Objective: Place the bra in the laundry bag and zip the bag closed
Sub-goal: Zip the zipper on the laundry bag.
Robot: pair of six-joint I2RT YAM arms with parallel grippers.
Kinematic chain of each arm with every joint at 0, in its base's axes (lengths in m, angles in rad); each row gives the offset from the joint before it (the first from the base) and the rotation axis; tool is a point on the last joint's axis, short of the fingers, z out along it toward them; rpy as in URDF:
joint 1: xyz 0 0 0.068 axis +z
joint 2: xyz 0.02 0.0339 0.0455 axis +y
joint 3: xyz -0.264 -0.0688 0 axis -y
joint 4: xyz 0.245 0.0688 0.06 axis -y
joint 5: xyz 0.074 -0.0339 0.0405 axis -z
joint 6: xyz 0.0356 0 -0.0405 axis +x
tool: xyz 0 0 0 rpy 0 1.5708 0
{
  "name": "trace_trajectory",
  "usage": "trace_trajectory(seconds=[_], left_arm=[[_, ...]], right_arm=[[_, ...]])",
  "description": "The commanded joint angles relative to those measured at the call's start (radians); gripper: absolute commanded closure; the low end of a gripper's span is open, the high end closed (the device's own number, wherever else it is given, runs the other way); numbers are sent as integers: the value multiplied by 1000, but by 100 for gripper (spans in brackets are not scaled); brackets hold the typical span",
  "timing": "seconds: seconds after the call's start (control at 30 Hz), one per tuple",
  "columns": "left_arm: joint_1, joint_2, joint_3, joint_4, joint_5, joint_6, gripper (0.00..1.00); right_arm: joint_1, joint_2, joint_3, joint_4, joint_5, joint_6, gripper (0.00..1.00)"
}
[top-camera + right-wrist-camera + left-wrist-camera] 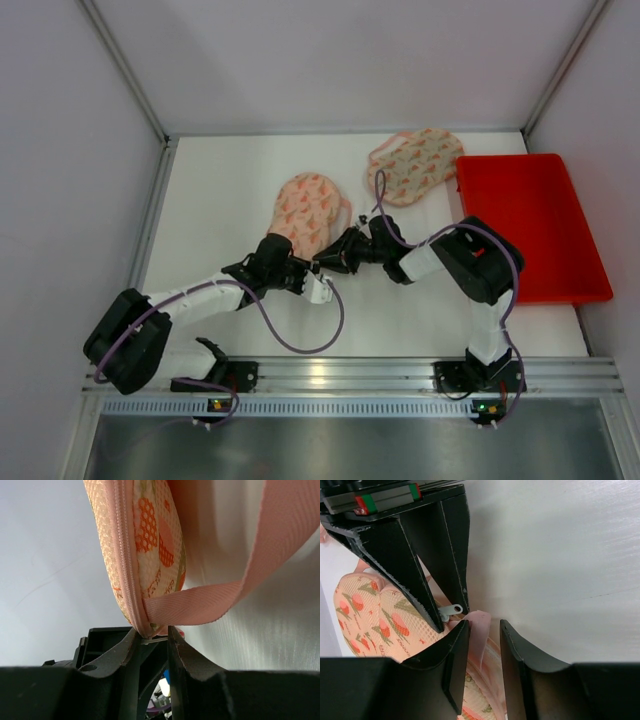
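Our right gripper (pixel 152 632) is pinched narrow on the zipper pull (pixel 451 611) at the near end of the laundry bag (pixel 305 205), where its pink strap (pixel 200 602) joins. Our left gripper (pixel 484 627) stands part open astride the bag's pink edge. The zip is closed where we see it, and the mesh hides the contents, so we cannot place the bra. A second patterned pouch (pixel 415 165) lies just beside the red tray (pixel 540 230).

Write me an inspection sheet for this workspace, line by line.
Surface: white table.
Job's things: laundry bag at centre, zip pull at its near end; bra not made out.
Clutter: second pouch with the same print; red tray on the right.
Grippers: right gripper pinches the bag's near end; left gripper open beside the pull.
Cables: purple cables loop off both arms.
Surroundings: pale walls around.
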Motion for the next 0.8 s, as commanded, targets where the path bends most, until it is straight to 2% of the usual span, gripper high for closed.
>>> trace_trajectory(seconds=[0.0,0.17,0.33,0.47,0.5,0.63,0.77], left_arm=[[0,2,21,86,-16,-24,63],[0,-26,1,106,-18,-3,57],[0,-3,8,121,-46,-12,59],[0,9,21,118,-58,-26,74],[2,5,21,102,-59,-23,82],[8,-21,21,33,-61,-27,99],[26,-38,19,-29,-81,-53,100]], right_arm=[[19,-15,-8,46,-5,13,100],[23,-12,-9,46,-7,23,100],[25,-13,-14,51,-4,36,100],[26,-15,-15,49,-4,33,100],[26,-16,-14,48,-2,28,100],[26,-16,-11,48,-1,23,100],[25,-13,-11,42,1,19,100]])
